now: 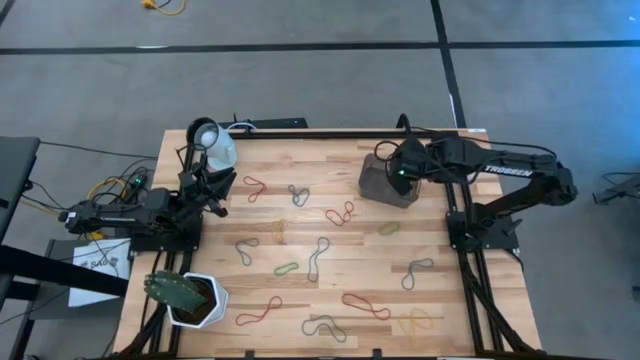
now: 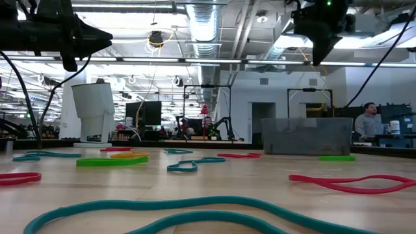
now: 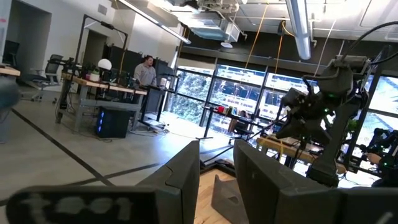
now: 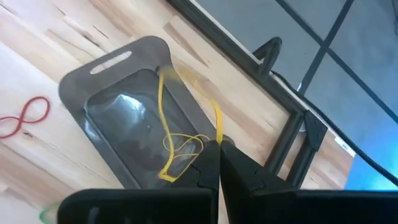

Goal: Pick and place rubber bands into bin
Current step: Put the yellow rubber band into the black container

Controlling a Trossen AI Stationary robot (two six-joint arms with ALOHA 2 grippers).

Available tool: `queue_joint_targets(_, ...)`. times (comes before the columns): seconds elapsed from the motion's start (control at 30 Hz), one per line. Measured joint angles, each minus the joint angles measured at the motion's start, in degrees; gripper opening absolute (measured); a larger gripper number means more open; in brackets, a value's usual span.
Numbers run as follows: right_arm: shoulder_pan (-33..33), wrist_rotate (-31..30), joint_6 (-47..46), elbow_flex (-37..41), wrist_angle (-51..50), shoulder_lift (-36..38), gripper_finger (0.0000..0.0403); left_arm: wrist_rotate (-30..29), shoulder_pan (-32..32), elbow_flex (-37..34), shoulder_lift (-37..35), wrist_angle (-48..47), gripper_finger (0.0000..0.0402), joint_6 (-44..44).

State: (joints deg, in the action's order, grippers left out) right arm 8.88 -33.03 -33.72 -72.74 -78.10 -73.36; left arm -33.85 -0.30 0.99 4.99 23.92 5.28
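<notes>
The bin (image 1: 380, 186), a dark grey low-walled tray, stands at the table's far right; it also shows in the right wrist view (image 4: 112, 62) and the low view (image 2: 305, 135). My right gripper (image 4: 219, 148) hovers above it (image 1: 399, 174), shut on a yellow rubber band (image 4: 163, 118). Several more rubber bands lie flat on the wood: red (image 1: 255, 187), green (image 1: 286, 268), teal (image 1: 318, 258), yellow (image 1: 415, 320). My left gripper (image 3: 217, 180) waits at the table's left edge (image 1: 215, 195), raised, open, nothing between its fingers. My right gripper pinches a strand of the yellow rubber band (image 4: 216, 132) between its two shut fingertips. The fingers slant down from above, coming from the table's right side. The band hangs slack below them as a long loop over the bin's inside; whether its lower end (image 4: 166, 177) touches the bin floor, I cannot tell.
A white lamp (image 1: 215, 146) stands at the far left corner, a white pot with a green plant (image 1: 192, 298) at the near left corner. Black frame rails (image 1: 470, 290) run along the table's edges. A person stands in the room beyond the table (image 2: 370, 120).
</notes>
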Motion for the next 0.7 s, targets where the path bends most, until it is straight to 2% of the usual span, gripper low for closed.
queue_joint_targets(0.17,0.0,0.14,-2.57,3.22,0.03,0.0,0.0,0.0,0.0,0.0,-0.02,0.0,0.0088,-0.02)
queue_joint_targets(0.4,0.0,0.77,-2.73,11.73,6.32,-0.02,0.0,0.0,0.01,0.0,-0.02,0.0,0.0088,-0.02)
queue_joint_targets(0.7,0.0,8.52,-2.83,17.15,12.79,-0.02,0.0,-0.02,0.02,0.0,-0.01,0.0,0.0088,-0.02)
